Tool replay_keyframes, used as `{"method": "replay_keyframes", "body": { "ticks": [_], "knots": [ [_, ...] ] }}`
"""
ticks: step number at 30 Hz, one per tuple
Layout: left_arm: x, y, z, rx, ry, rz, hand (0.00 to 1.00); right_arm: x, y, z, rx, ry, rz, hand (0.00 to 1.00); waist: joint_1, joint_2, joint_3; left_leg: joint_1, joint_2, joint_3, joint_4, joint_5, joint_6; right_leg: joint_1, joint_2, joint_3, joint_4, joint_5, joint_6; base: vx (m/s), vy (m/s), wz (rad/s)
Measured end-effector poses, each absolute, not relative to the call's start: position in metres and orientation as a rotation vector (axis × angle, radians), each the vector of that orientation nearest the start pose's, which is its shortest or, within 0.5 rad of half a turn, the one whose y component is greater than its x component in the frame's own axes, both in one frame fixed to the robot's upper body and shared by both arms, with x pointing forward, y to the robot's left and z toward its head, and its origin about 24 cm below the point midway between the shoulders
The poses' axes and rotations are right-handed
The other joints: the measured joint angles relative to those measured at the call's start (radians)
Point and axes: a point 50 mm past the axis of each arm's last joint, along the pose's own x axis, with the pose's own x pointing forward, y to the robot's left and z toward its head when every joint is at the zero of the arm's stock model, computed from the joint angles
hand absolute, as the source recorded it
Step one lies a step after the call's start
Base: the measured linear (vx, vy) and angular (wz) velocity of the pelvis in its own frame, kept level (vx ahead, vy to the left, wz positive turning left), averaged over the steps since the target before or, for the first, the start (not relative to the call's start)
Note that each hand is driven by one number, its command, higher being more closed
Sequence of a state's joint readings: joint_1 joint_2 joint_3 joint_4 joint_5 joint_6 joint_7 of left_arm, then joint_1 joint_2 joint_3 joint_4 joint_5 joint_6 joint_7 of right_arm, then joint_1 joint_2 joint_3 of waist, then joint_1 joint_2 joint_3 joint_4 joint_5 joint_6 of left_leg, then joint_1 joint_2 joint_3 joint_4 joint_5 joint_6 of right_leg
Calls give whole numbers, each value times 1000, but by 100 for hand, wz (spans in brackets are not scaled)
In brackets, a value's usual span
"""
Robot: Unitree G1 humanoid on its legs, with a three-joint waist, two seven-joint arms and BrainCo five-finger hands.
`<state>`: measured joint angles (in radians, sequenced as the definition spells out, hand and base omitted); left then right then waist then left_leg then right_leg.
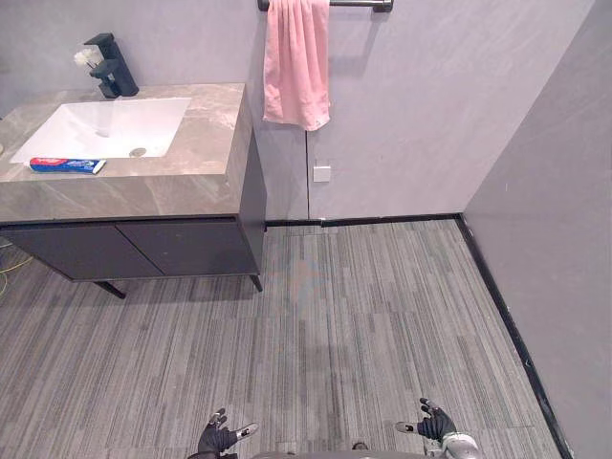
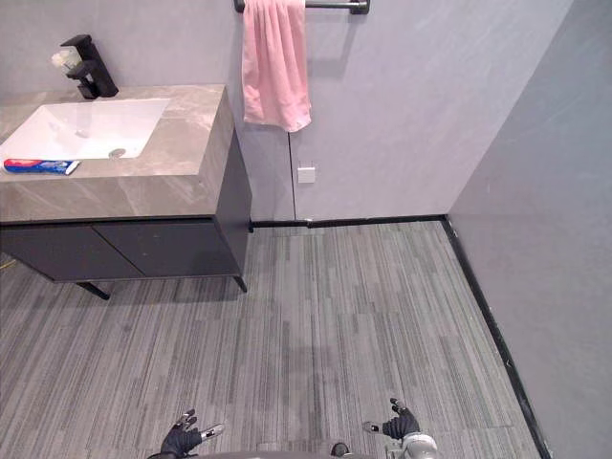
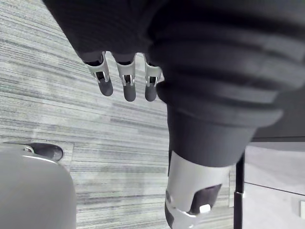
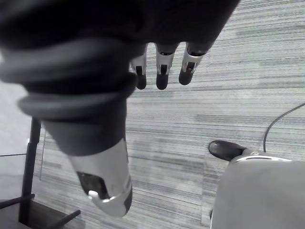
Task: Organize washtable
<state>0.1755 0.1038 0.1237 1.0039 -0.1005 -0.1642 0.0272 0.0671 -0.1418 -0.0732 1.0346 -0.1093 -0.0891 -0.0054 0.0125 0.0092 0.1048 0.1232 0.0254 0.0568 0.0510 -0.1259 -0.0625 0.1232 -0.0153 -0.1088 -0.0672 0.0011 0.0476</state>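
Observation:
A washtable with a grey stone top and dark cabinet stands at the upper left, against the wall. Its white basin has a black faucet behind it, with something small and white beside the faucet. A red, white and blue toothpaste tube lies flat on the counter at the basin's front edge. A pink towel hangs from a dark rail on the wall to the right of the counter. My left hand and right hand hang low over the floor, far from the washtable, fingers relaxed and holding nothing.
Grey striped floor stretches between me and the washtable. A grey wall runs along the right side with a black baseboard. A small white outlet plate sits low on the back wall.

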Motion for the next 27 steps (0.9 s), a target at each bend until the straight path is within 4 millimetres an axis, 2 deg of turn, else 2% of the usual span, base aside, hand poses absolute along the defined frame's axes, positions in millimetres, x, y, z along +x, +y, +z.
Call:
{"method": "replay_keyframes", "body": {
  "ticks": [15,27],
  "knots": [
    [77,214,-156,-31,993,294,0,115,-220,-150,-194,1006,-120,0,-2,7,31,9,-3,9,-42,20,32,-7,5,8,-32,40,-14,-72,-17,-2],
    [77,213,-156,-19,997,282,0,108,-232,-149,-165,1019,-186,0,0,6,31,1,10,48,-52,20,32,-39,19,51,-35,48,-18,-32,-16,-11]
  ]
}}
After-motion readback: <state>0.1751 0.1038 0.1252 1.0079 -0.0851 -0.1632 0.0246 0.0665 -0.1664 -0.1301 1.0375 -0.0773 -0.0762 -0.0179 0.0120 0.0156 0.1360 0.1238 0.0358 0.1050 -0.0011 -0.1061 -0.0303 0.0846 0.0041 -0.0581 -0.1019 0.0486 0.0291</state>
